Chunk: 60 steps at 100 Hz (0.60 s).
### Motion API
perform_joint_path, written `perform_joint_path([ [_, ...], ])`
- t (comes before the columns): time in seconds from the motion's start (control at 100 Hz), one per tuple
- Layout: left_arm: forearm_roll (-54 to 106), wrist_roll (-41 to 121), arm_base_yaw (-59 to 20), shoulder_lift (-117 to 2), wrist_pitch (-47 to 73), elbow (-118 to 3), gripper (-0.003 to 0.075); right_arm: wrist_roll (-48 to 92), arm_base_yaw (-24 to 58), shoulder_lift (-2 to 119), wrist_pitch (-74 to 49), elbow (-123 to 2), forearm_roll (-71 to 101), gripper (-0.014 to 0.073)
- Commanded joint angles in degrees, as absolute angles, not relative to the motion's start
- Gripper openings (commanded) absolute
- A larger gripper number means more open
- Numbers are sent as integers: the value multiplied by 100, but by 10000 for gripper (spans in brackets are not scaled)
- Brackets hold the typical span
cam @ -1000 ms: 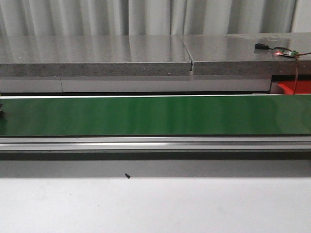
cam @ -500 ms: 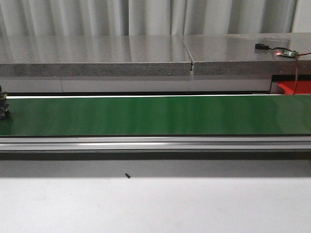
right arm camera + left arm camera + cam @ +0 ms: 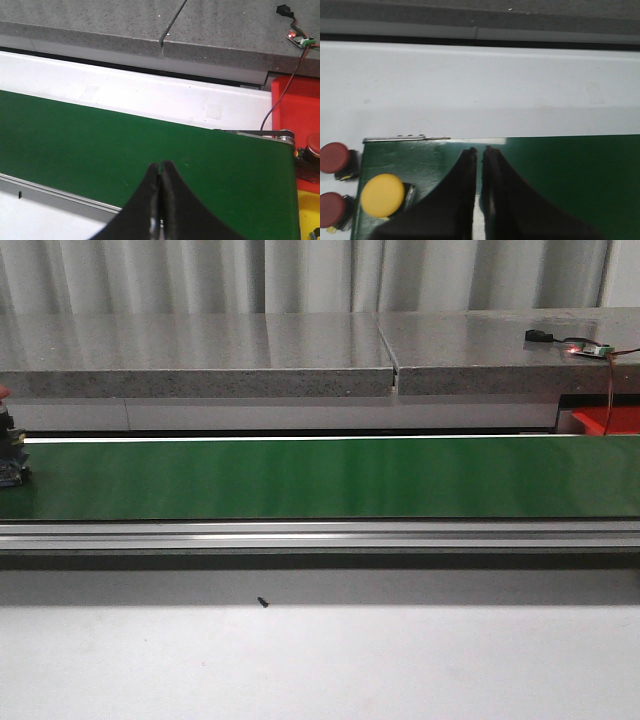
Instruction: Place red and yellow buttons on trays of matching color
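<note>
Red-capped button (image 3: 10,445) now further onto green belt (image 3: 320,478), dark-bodied.

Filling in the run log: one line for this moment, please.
left pincer: shut, empty | right pincer: shut, empty | yellow button: on belt

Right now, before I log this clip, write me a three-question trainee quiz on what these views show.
1. True or false: the left gripper holds a button.
2. How many red buttons lie beside the yellow button in the left wrist view? A) none B) two C) four
3. Fill in: the conveyor belt is ____ in colour.

Key: 1 false, its fingers are shut on nothing; 2 B; 3 green.
</note>
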<state>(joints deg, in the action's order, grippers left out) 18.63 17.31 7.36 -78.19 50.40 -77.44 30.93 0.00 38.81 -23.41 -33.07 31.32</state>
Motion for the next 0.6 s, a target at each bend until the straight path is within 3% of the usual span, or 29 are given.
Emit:
perform_joint_path([
  [0.0,2024,1755,418,-7487,4833,-7884,-19,3119,0,3858,-2012,-3449,3252,-67],
  [0.27,2011,1755,-361,-6998,4919,-7508,-19,3119,0,3858,-2012,-3449,3252,-67],
  [0.59,2068,1755,-534,-5806,4568,-6065,-19,3119,0,3858,-2012,-3449,3252,-67],
])
